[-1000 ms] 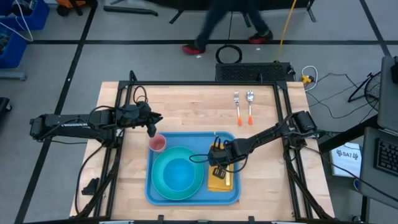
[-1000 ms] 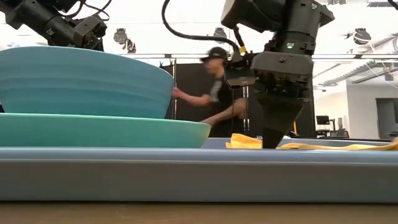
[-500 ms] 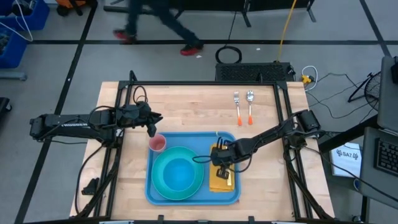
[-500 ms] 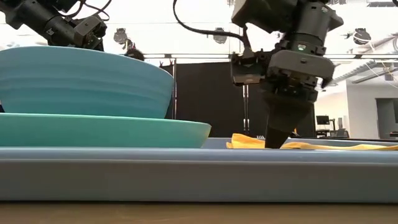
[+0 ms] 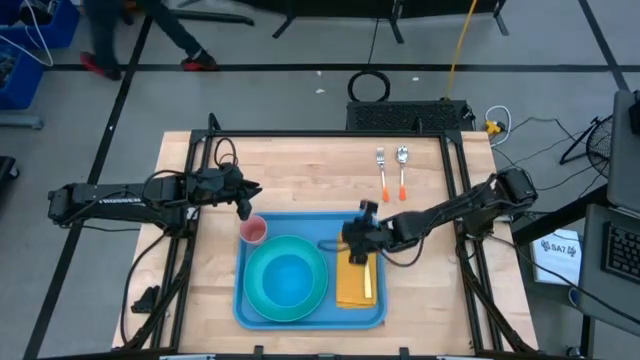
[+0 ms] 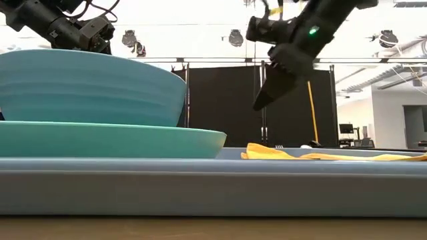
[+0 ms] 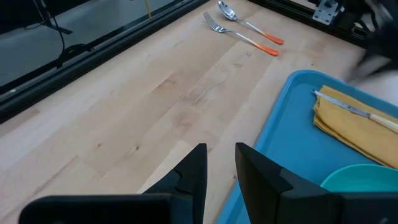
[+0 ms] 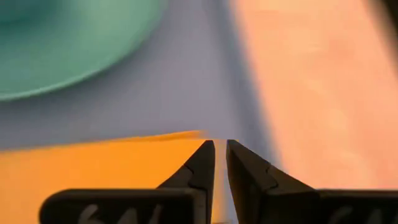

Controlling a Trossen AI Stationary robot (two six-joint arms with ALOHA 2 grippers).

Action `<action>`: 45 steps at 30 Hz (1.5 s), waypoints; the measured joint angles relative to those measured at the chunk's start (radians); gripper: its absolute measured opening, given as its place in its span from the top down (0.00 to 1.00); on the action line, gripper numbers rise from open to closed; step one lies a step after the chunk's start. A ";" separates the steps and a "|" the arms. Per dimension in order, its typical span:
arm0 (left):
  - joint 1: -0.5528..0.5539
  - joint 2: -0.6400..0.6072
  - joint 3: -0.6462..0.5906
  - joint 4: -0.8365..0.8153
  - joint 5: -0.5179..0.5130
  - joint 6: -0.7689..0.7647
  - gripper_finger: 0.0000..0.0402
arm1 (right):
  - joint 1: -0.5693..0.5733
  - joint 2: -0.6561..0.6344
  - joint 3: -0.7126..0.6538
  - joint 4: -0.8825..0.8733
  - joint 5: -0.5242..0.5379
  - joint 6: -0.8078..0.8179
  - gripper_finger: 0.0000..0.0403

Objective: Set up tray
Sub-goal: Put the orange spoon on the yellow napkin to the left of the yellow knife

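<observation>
The blue tray [image 5: 374, 312] lies on the wooden table, and its rim [image 6: 213, 190] fills the low view. A turquoise bowl [image 6: 87, 87] stands on a turquoise plate [image 5: 288, 280] on the tray. A pink cup [image 5: 253, 231] stands in the tray's far left corner. The yellow-orange napkin [image 5: 353, 285] lies flat on the tray's right side, with a knife [image 7: 356, 112] on it. My right gripper [image 5: 353, 243] hangs shut above the napkin's far end [image 8: 186, 140], touching nothing. My left gripper [image 5: 245, 206] waits part open just beyond the cup.
A fork [image 5: 381, 168] and a spoon [image 5: 402, 168] with orange handles lie on the table beyond the tray, toward the far right. Bare wood shows left and right of the tray. A person walks on the floor beyond the table's far left.
My right gripper has lifted off the napkin, risen well above the tray and drawn back toward the table's far edge, tipping to a slant. The napkin stays flat on the tray. The person behind the table has walked toward the left.
</observation>
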 joint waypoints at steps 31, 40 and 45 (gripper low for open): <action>0.000 0.000 0.000 -0.001 -0.002 0.032 0.78 | -0.917 -0.458 -0.330 -0.070 -0.332 0.156 0.70; 0.000 0.000 0.000 -0.002 0.000 0.031 0.78 | -0.977 -0.323 -0.329 -0.103 -0.367 0.216 0.54; 0.000 0.000 0.000 -0.004 0.004 0.032 0.78 | -0.994 -0.264 -0.329 -0.093 -0.433 0.233 0.58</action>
